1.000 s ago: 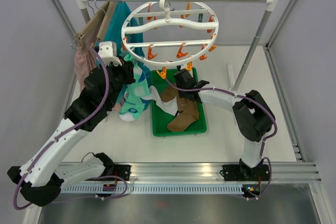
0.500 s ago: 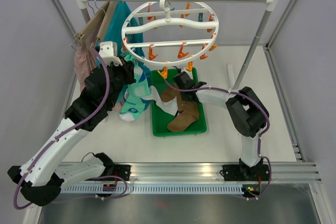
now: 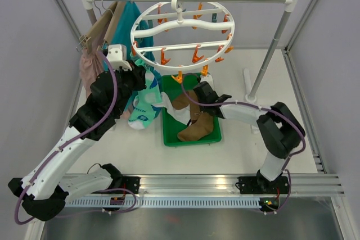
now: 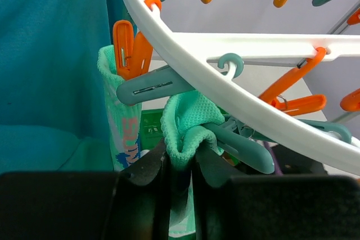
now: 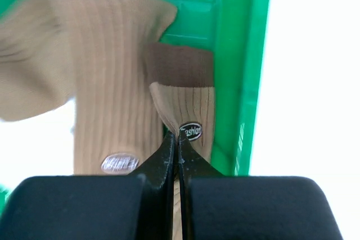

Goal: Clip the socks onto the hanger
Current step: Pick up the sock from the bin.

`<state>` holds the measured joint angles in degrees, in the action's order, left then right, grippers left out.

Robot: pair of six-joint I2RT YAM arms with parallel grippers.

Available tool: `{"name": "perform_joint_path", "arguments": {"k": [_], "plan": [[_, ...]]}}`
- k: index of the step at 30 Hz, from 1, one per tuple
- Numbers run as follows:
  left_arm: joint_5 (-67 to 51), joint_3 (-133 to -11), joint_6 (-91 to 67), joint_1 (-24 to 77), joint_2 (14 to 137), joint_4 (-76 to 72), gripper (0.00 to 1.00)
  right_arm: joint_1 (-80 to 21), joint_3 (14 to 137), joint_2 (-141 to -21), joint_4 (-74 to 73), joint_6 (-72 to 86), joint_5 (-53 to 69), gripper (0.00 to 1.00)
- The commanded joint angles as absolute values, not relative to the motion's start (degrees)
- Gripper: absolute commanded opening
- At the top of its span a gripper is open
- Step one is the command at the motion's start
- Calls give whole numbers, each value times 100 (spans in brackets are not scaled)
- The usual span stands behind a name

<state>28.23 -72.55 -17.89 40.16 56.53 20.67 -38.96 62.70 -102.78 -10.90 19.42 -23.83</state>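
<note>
The white ring hanger (image 3: pixel 180 45) hangs from the rail, with orange and teal pegs under it. In the left wrist view, one mint-teal sock (image 4: pixel 121 122) hangs from an orange peg (image 4: pixel 130 49). My left gripper (image 4: pixel 180 158) is shut on the cuff of a second mint-teal sock (image 4: pixel 188 119), right under the ring (image 4: pixel 225 91), and a teal peg (image 4: pixel 242 144) sits on that cuff. From above, the left gripper (image 3: pixel 136 80) is beside the hanging mint socks (image 3: pixel 147 102). My right gripper (image 5: pixel 178 136) is shut on a fold of a brown sock (image 5: pixel 191 105) in the green tray (image 5: pixel 247 54).
The green tray (image 3: pixel 216 139) holds brown socks (image 3: pixel 198 129) and a white sock (image 3: pixel 177 113). A teal garment (image 3: pixel 126 26), tan hangers (image 3: pixel 104 23) and a pink garment (image 3: pixel 89 68) hang at the rail's left end. The rail's right post (image 3: pixel 270 60) stands behind the right arm.
My right gripper has closed on the brown sock's cuff and its arm has swung a little to the right. The left arm stays put with the mint sock.
</note>
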Motion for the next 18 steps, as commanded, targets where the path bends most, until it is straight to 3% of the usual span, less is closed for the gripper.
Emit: {"name": "perform_joint_path", "arguments": {"k": [1,18], "plan": [[2628,-7383,-1661,4025,5599,1749,23,-4051,5891,-9240,-589,2083,-2251,0],[1662,-7304,-1714,4025,5230,1679,45,-4667,4755,-6022,-202,2505,-1556,0]]}}
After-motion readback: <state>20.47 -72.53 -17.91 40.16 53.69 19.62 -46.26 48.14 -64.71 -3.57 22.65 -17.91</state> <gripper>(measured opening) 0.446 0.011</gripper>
